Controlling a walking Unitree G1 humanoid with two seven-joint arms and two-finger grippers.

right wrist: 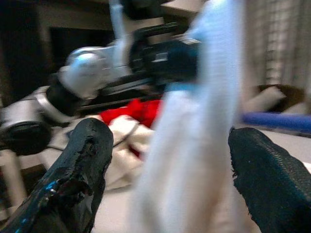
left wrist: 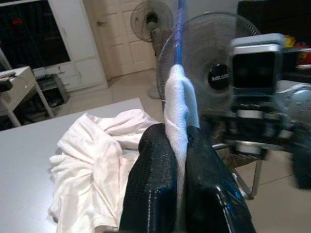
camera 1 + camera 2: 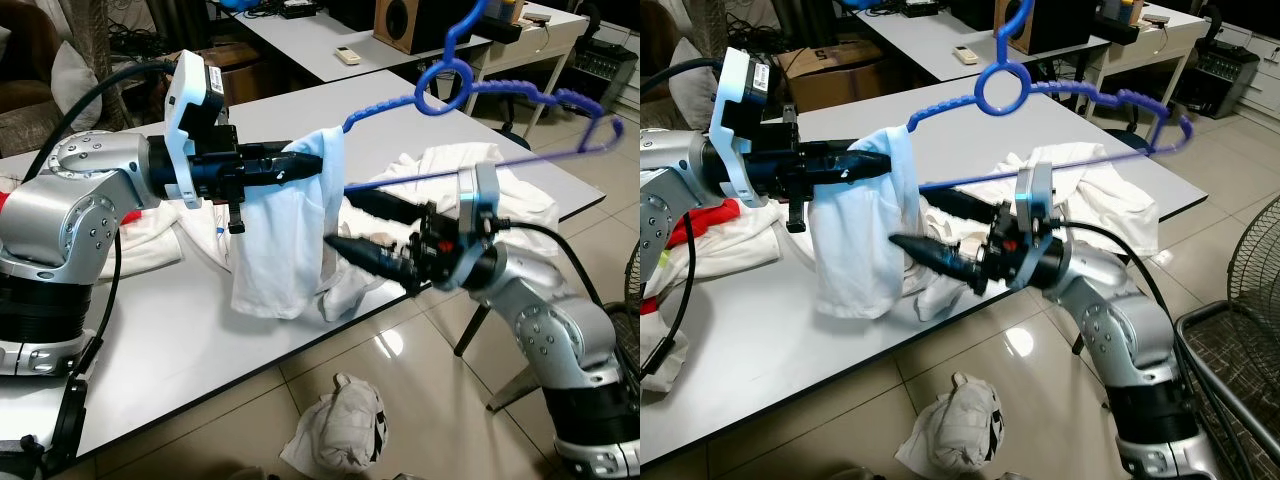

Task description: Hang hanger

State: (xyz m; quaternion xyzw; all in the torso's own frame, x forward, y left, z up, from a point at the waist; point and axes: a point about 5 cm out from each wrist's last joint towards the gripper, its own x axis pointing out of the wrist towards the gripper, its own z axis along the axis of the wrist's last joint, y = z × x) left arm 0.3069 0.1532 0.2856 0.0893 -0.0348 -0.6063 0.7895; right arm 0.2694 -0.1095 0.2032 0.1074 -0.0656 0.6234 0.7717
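My left gripper point(image 3: 312, 160) is clenched on a white garment point(image 3: 285, 235) together with one end of the blue hanger point(image 3: 480, 95) — the cloth is pinched between the two black fingers point(image 2: 155, 184) and drapes down over the top of the counter point(image 3: 170, 340). The hanger is held up in the air above the counter, its hook rising toward the far side and its long bar stretching off to my right past the counter's corner. My right gripper point(image 3: 345, 228) is spread wide, its fingers point(image 1: 80, 165) apart on either side of the hanging cloth, just beside the counter's near edge and not closed on anything. A heap of white clothes point(image 3: 450, 180) lies on the counter behind my right arm, and more white and red cloth point(image 3: 700, 225) sits under my left arm. On the tiled floor point(image 3: 430, 400) in front of the counter lies a crumpled white garment point(image 3: 340, 425) with bare tiles around it
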